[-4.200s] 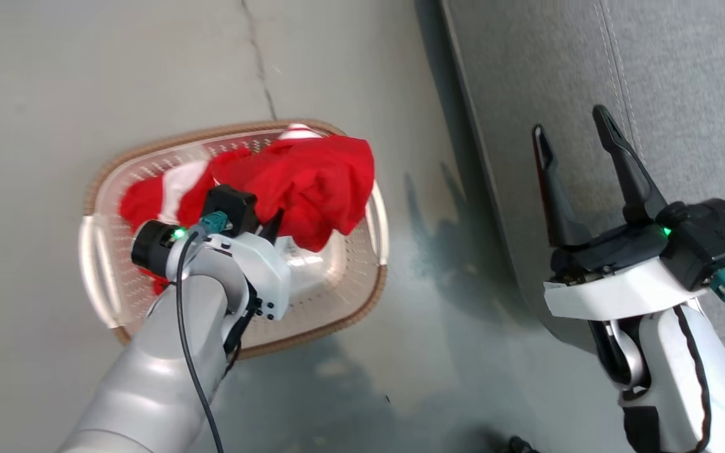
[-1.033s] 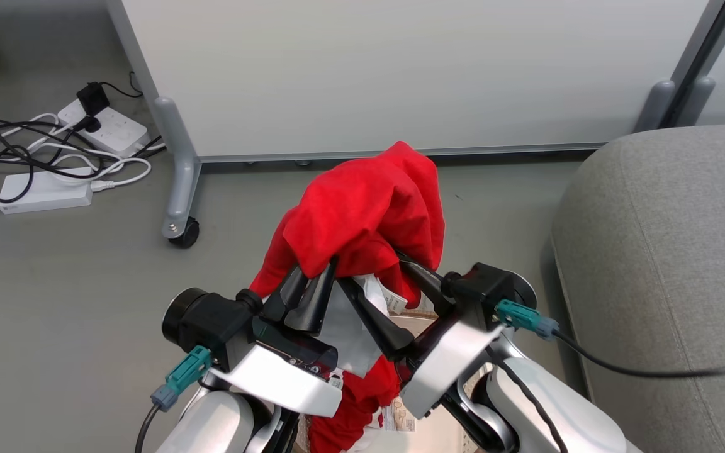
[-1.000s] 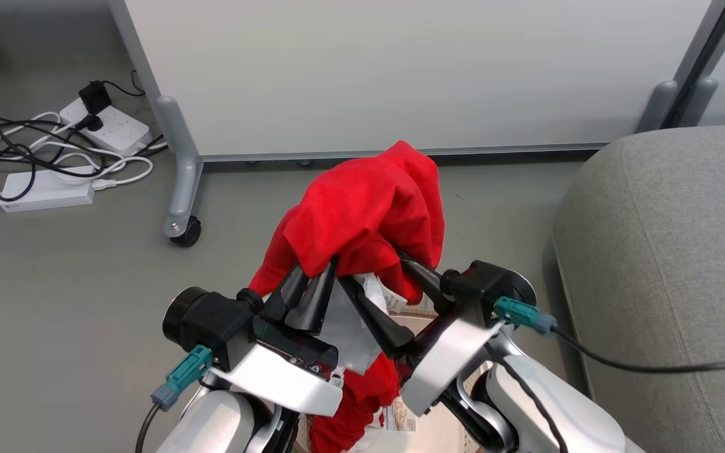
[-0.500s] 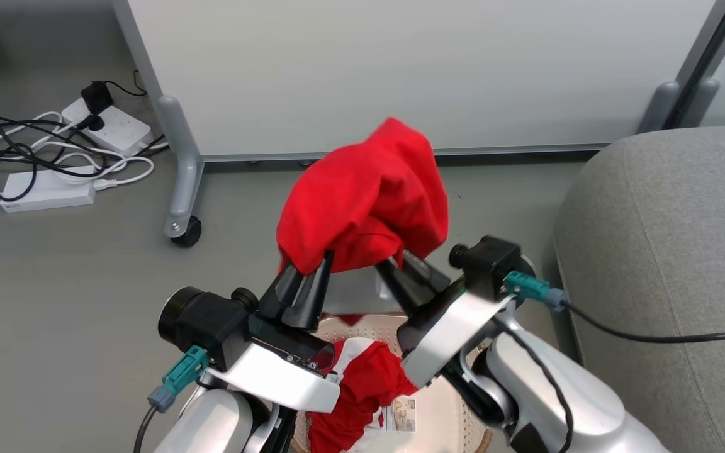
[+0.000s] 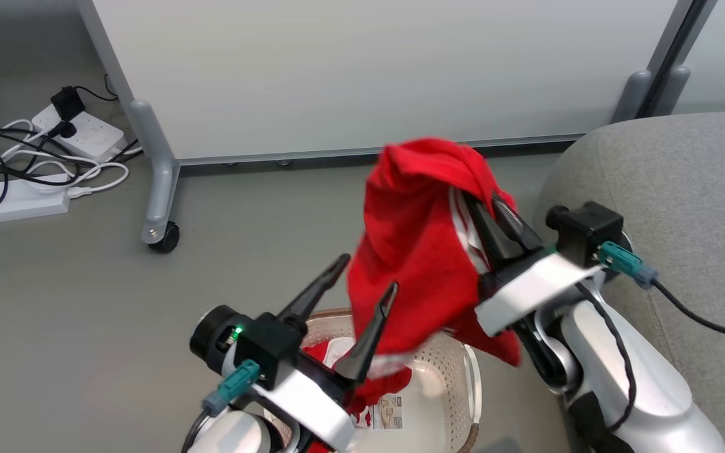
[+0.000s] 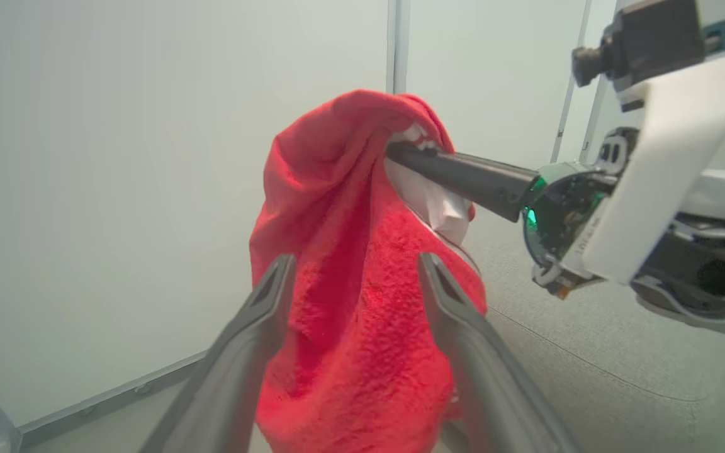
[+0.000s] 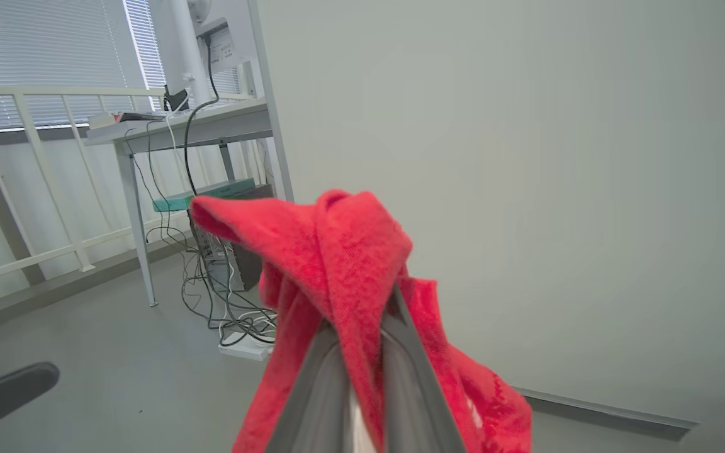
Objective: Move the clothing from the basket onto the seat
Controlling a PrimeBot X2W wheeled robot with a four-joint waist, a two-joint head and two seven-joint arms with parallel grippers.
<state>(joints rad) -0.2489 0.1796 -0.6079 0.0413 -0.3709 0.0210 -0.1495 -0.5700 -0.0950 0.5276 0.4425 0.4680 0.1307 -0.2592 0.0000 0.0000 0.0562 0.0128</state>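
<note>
The right gripper [image 5: 488, 217] is pinched on one red garment [image 5: 413, 251] at centre frame, lifted over the basket [image 5: 457, 377] (bottom centre), short of the seat [image 5: 683, 176] at right; the left gripper [image 5: 369, 272] stands wide, empty. A second garment [image 5: 375, 384] lies in the basket, so nothing is delivered yet: both placements remain.

Head cam high, facing down, wrist cams close, all share red garment [image 5: 413, 251]

floor [image 5: 262, 214] left of basket [image 5: 468, 377] open. seat [image 5: 683, 189] blocks right side. partition [image 5: 369, 69] and caster leg [image 5: 156, 179] wall off ahead; power strips [image 5: 19, 202] far left. red garment [image 5: 413, 251] hangs over basket.
</note>
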